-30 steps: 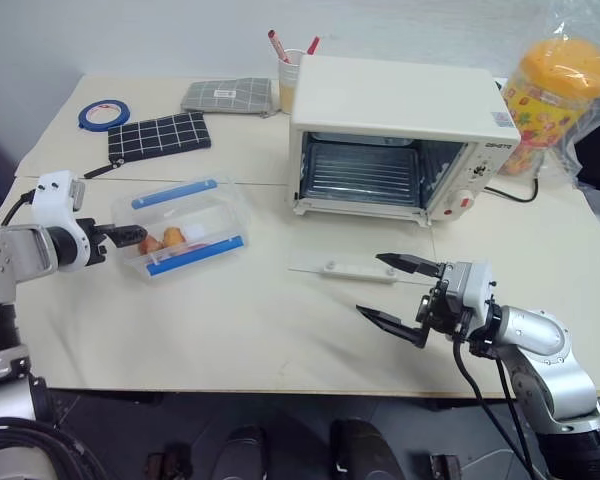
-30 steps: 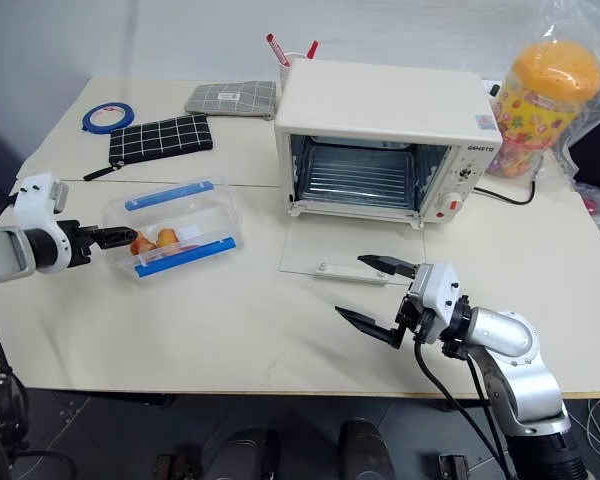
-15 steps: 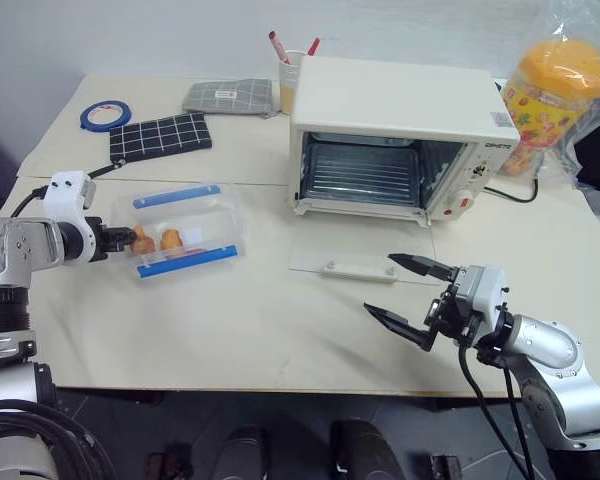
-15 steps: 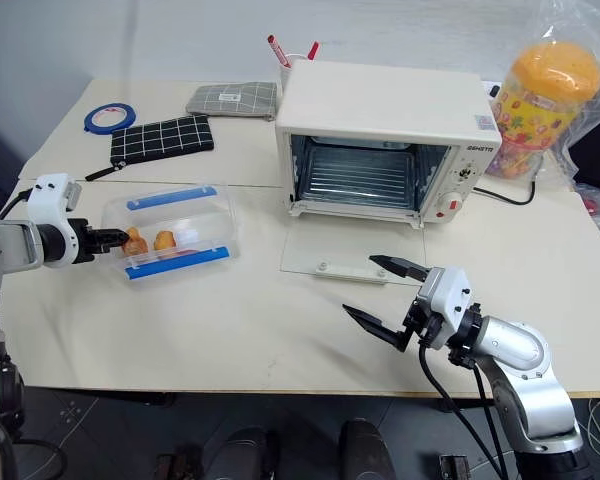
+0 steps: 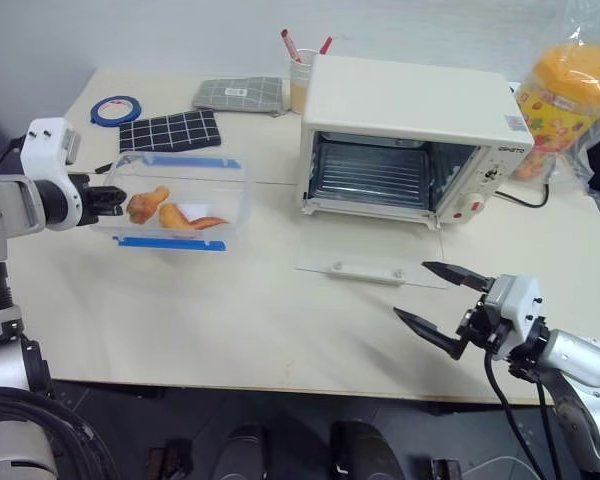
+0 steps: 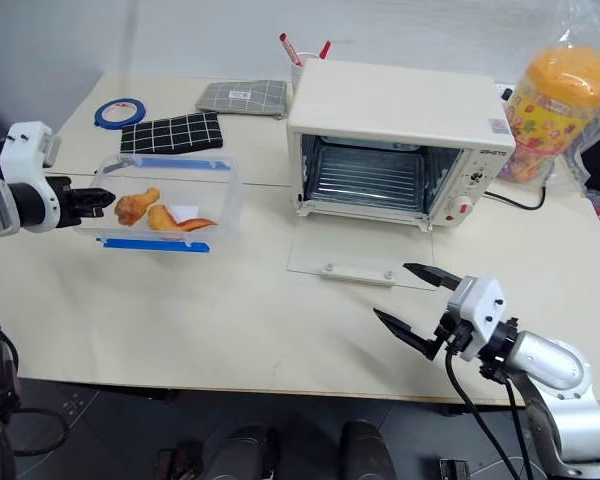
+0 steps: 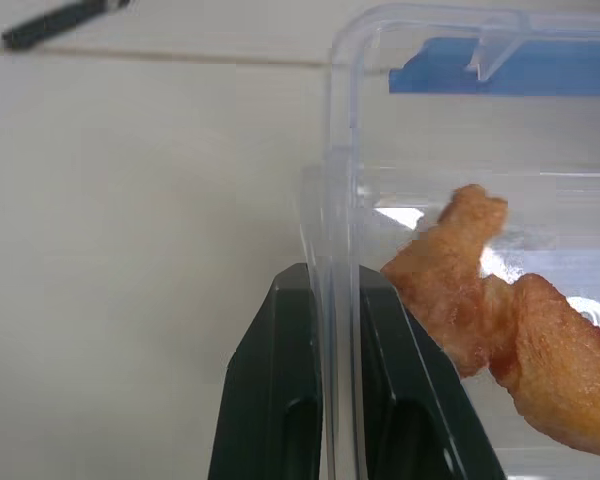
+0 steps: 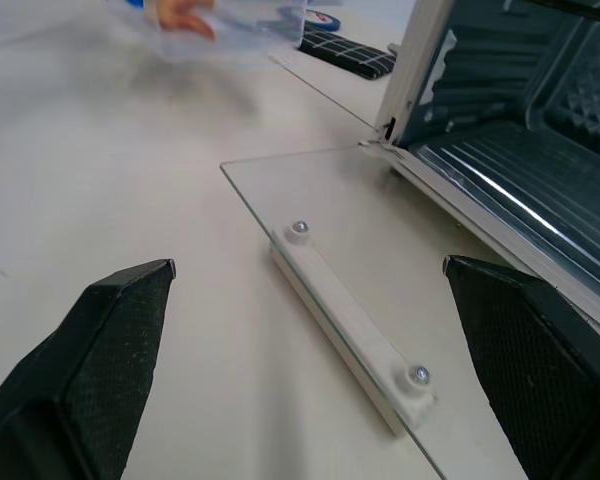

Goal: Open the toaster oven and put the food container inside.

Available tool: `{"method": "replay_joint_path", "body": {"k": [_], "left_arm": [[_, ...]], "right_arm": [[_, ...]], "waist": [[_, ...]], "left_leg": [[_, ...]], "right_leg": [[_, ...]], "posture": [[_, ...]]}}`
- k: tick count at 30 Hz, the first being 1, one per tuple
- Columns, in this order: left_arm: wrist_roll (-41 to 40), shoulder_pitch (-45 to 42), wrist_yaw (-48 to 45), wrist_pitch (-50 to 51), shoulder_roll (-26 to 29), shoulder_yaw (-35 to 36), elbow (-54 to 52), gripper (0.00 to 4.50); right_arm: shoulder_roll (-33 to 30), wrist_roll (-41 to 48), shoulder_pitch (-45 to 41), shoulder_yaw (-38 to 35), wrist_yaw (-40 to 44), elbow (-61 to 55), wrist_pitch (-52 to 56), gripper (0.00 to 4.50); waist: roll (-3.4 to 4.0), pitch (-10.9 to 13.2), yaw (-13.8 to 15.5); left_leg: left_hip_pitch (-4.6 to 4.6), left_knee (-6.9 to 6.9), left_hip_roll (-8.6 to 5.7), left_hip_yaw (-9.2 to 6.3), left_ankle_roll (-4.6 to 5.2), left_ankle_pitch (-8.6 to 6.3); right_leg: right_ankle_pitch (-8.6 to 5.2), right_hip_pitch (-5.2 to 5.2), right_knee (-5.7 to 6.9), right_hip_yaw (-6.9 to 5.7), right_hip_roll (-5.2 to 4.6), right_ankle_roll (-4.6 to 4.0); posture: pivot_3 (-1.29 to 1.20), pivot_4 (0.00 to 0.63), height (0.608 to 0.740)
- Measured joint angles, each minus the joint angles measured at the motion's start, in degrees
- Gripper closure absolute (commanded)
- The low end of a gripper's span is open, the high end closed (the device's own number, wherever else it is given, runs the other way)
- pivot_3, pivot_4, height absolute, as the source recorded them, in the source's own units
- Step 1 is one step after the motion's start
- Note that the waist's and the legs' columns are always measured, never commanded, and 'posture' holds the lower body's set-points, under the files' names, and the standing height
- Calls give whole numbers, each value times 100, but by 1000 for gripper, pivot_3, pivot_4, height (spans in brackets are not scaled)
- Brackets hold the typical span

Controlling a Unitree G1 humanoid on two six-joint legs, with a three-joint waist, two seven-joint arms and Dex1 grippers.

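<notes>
Left hand (image 5: pixel 108 199) at nine o'clock of the scene, fingers (image 7: pixel 280 400) pinched on the clear end wall of the food container (image 5: pixel 175 200), one finger either side of the wall. Container lifted off the counter (image 5: pixel 230 320), tilted, blue clip strips along both long edges, orange-brown food pieces (image 5: pixel 170 210) inside near the gripped end. Toaster oven (image 5: pixel 410 140) at one o'clock, well apart from the container, glass door (image 5: pixel 365 268) dropped flat onto the counter with white bar handle underneath, wire rack visible in the open cavity. Right hand (image 5: pixel 442 305) at five o'clock, fingers spread wide, holding nothing, hovering just in front of the lowered door. Checked pouches, blue tape roll and pen cup at eleven to twelve o'clock; orange-lidded jar at two o'clock.
</notes>
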Motion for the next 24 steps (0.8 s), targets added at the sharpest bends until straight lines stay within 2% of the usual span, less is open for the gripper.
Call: {"method": "replay_joint_path", "body": {"k": [2, 7, 10, 14, 18, 24], "left_arm": [[-112, -63, 4, 334, -213, -11, -302, 4437], [-396, -149, 156, 1204, -1256, -129, -1083, 4437], [-539, -159, 389, 1378, -1980, -323, -1421, 4437], [-481, -204, 721, 1420, -2742, -531, -1418, 4437], [-229, -630, 1016, 1353, -3381, -566, -1284, 4437], [67, -919, 1157, 824, -3806, -698, -722, 4437]], "right_arm": [[-8, 2, 223, -172, -15, -44, 0, 0], [-14, -2, 701, -467, -108, -111, -4, 0], [-2, -2, 905, -515, -174, -220, -3, 0], [42, -2, 1062, -611, -282, -379, -4, 0], [150, -11, 1169, -630, -406, -461, -11, 0], [335, -66, 1357, -629, -572, -581, -48, 0]], "waist": [[0, 0, 53], [0, 0, 122], [0, 0, 128], [0, 0, 90], [0, 0, 121], [0, 0, 136]], "left_leg": [[-1, 3, -1, -3, 0, 0], [-1, 13, -1, -2, 1, 1], [-1, 12, -1, -2, 0, 1], [3, 10, -3, 2, -4, 3], [3, 12, -7, 2, -5, 4], [4, 10, -9, 3, -6, 5]], "right_leg": [[0, 1, 1, 0, 1, 0], [0, 3, 7, 9, 4, 0], [0, 2, 8, 10, 5, 0], [0, 1, 9, 14, 13, 0], [0, 2, 7, 14, 13, 0], [0, 2, 4, 13, 13, 0]], "posture": [[0, 150, 740], [0, 150, 740], [0, 150, 740], [0, 150, 740], [0, 150, 740], [0, 150, 740]]}}
